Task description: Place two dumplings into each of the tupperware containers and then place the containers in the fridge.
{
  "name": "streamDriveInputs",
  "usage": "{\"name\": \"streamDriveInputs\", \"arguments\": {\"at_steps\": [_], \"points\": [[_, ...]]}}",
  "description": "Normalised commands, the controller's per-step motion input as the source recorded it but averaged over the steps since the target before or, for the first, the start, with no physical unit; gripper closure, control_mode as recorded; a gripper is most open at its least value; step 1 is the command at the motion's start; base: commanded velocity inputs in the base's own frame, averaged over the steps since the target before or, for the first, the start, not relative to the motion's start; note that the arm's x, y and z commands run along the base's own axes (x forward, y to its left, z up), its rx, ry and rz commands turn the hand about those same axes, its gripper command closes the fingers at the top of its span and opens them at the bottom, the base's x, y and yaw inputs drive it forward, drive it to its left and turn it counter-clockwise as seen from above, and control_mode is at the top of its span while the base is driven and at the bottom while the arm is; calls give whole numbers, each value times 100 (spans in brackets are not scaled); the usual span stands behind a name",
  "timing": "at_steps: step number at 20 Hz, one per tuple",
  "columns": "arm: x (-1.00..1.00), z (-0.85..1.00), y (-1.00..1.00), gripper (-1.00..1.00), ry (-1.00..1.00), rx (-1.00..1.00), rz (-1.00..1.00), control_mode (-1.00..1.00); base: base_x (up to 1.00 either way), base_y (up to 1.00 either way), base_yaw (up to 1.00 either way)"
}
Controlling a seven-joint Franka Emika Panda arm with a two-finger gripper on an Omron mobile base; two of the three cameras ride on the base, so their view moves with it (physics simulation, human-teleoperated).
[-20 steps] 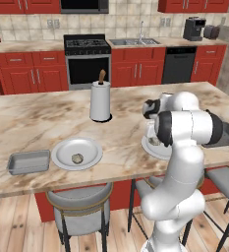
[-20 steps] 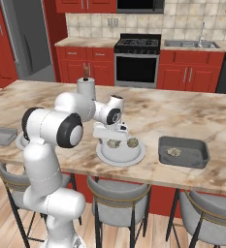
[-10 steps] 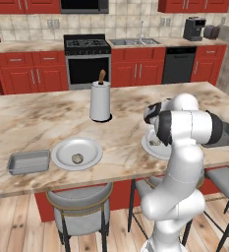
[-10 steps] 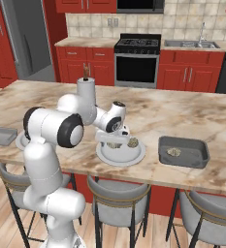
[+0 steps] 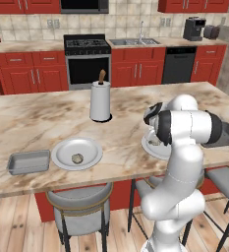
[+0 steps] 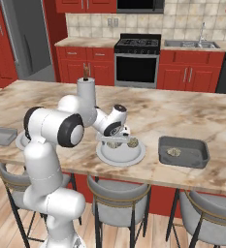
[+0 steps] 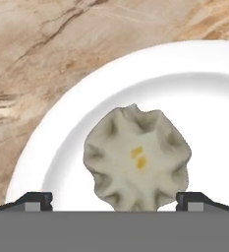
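- Gripper (image 7: 114,199) spread wide, a dumpling (image 7: 137,158) between the tips on the white plate (image 6: 121,154) — lower than a second ago.
- Grey container (image 6: 183,151) at the plate's 3 o'clock, one dumpling inside.
- Paper towel roll (image 6: 86,92) behind, at 10 o'clock.

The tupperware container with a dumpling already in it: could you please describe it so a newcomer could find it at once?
Start at the marble island counter and find the white plate under the open gripper. Just right of that plate, near the counter's front edge, sits the tupperware container. It is a dark grey rectangular tray holding one dumpling, whereas the other tray lies bare.
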Motion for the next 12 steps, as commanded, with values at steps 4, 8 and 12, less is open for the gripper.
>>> {"name": "streamDriveInputs", "arguments": {"at_steps": [4,8,12], "points": [[37,0,-4,-100,-2,3,0,-100,0,0,0],[24,2,-5,-100,2,1,0,-100,0,0,0],[5,0,-2,-100,3,0,0,-100,0,0,0]]}}
